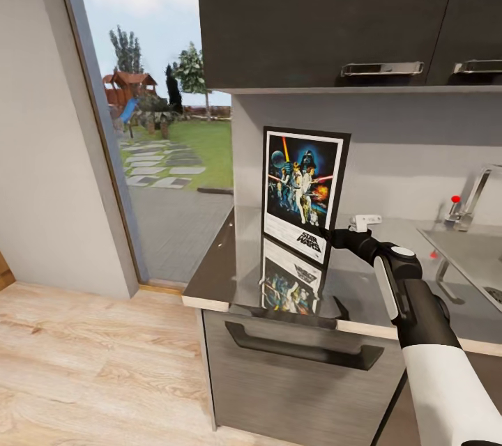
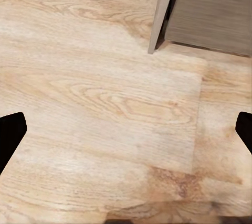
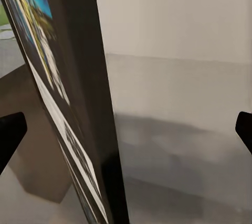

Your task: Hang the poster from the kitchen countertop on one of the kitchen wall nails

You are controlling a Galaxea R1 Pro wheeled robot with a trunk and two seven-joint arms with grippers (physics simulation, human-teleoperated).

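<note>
Clearly we read "STAR WARS" low on the poster (image 1: 304, 195), upright on its long axis at the counter (image 1: 216, 279) edge, facing us. Our right pincer (image 3: 126, 124) is spread around its edge; the left pincer (image 2: 126, 129) is spread.

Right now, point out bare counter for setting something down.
Bare counter lies left of the poster toward the window, and between poster and sink. Around the poster's right edge it's crowded by the right gripper.

The countertop (image 1: 223, 272) is dark and glossy, mirroring the poster (image 1: 304, 194). The floor (image 2: 105, 103) is pale grained wood. The tap (image 1: 473, 201) looks like brushed metal.
</note>
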